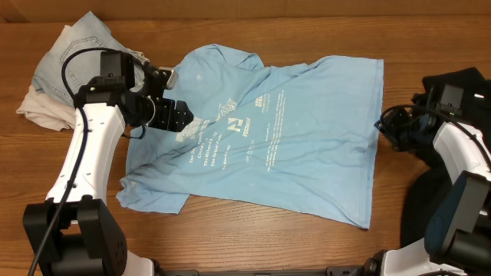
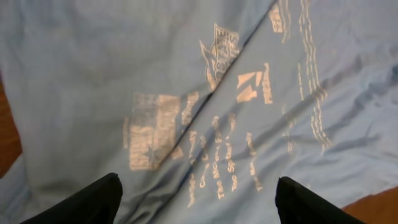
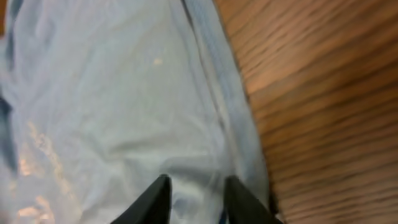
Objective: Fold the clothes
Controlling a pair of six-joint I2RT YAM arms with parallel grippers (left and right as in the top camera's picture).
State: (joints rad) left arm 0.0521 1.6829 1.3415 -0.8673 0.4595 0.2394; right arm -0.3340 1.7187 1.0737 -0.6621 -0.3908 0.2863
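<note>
Shirt (image 1: 268, 146): lies print-up across the middle of the surface (image 1: 230, 245), collar toward the left side. Rumpled on its left half, with a long diagonal crease running through the white lettering (image 2: 217, 149). Smoother toward the right edge.

Left jaws: hang over the shirt's left part, just beside the lettering. Gape wide, with the two dark fingers (image 2: 93, 199) far apart at the bottom corners of the wrist view. Hold nothing, with only blue cloth below.

Right jaws: sit at the shirt's right edge, where the hem meets bare wood. Stand narrowly parted, fingers (image 3: 152, 199) on either side of a strip of pale blue cloth near the seam. Cannot tell whether pinching that cloth or merely straddling it.

Shorts (image 1: 84, 46): lie bunched at the far left, behind the left arm (image 1: 84, 146), resting against beige cloth (image 1: 34, 107).

Black cloth (image 1: 430, 199): lies at the right side, by the right arm (image 1: 460, 146).
</note>
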